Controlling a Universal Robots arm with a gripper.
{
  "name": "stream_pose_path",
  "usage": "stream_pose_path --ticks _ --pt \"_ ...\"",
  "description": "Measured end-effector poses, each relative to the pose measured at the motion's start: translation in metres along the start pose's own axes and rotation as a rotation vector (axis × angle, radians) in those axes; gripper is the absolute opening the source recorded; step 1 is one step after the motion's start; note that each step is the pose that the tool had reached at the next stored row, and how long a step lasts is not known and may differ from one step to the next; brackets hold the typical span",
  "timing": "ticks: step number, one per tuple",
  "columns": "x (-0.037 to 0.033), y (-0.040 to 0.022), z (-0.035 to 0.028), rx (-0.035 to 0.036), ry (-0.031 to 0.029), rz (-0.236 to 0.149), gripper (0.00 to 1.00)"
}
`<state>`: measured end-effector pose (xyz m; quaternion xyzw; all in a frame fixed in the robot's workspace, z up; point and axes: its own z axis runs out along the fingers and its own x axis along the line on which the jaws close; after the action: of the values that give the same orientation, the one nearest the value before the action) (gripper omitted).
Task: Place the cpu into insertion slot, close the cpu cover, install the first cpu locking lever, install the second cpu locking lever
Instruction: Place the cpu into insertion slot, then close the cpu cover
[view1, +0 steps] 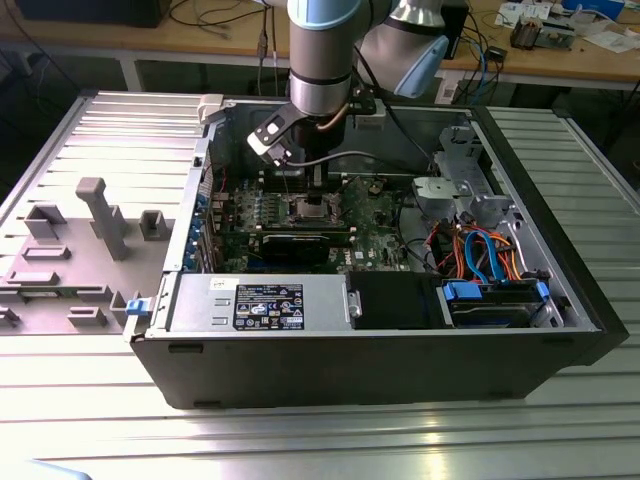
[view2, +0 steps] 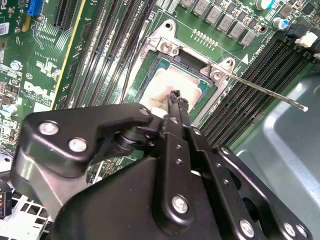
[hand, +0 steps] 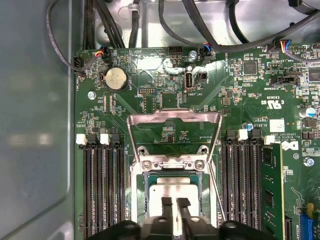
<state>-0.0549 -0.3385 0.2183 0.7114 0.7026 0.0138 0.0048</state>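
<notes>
The cpu (hand: 172, 189) lies flat in the insertion slot (hand: 142, 186), its dull silver top showing in both wrist views (view2: 170, 82). The cpu cover (hand: 174, 119) is swung open, away from the socket, as a silvery frame with the green board visible through its cut-out. A thin locking lever (view2: 265, 93) sticks out sideways from the socket's corner. My gripper (hand: 175, 202) hangs right over the chip with its two black fingers (view2: 176, 102) drawn close together and nothing between them. In the exterior view the gripper (view1: 318, 192) reaches down into the open computer case at the socket (view1: 318, 210).
Long black memory slots (hand: 102, 185) flank the socket on both sides. The case walls (view1: 205, 180) surround the board. A power supply (view1: 265, 305) and a drive bay with coloured cables (view1: 490, 260) fill the front. A grey fixture plate (view1: 90, 230) lies at the exterior view's left.
</notes>
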Motion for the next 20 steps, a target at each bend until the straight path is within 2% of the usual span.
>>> stream_pose_path --ticks 1,2,10,20 --pt "0.0 0.0 0.0 0.0001 0.0 0.0 0.11" --pt "0.0 0.0 0.0 0.0001 -0.0001 0.0 0.11" --pt "0.0 0.0001 -0.0001 0.0017 0.0002 0.0 0.11" --pt "0.0001 0.0002 -0.0042 0.0018 0.0 0.0 0.11"
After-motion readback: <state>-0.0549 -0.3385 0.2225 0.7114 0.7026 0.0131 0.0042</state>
